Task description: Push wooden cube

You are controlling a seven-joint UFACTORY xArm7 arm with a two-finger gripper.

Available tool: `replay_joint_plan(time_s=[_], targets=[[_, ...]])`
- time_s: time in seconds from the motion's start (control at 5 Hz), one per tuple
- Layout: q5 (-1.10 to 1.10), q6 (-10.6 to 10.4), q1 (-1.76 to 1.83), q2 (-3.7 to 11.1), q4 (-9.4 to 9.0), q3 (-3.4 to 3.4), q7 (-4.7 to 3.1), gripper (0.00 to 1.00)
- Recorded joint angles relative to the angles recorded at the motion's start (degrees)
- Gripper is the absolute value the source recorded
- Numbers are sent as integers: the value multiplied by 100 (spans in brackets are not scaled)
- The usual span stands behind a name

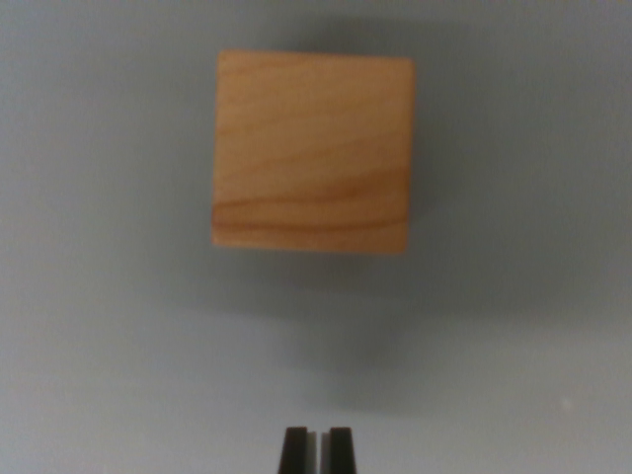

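A light wooden cube (pixel 312 152) with visible grain sits on a plain grey surface in the upper middle of the wrist view. My gripper (pixel 317 449) shows at the bottom edge as two dark fingertips standing almost together, with only a thin slit between them and nothing held. The cube lies well above the fingertips in the picture, apart from them, with bare grey surface and a soft shadow in between.
The grey surface (pixel 89 326) fills the whole view around the cube. A faint dark shadow (pixel 375 365) lies between the cube and the fingertips.
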Motion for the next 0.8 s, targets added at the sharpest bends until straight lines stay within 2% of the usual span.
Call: replay_joint_plan(time_s=[0.2,0.4,0.8], targets=[[0,0,0,0,0,0,0,0],[-7,-112,11,41,-79,10,27,0],[-11,-193,19,70,-137,18,46,0]])
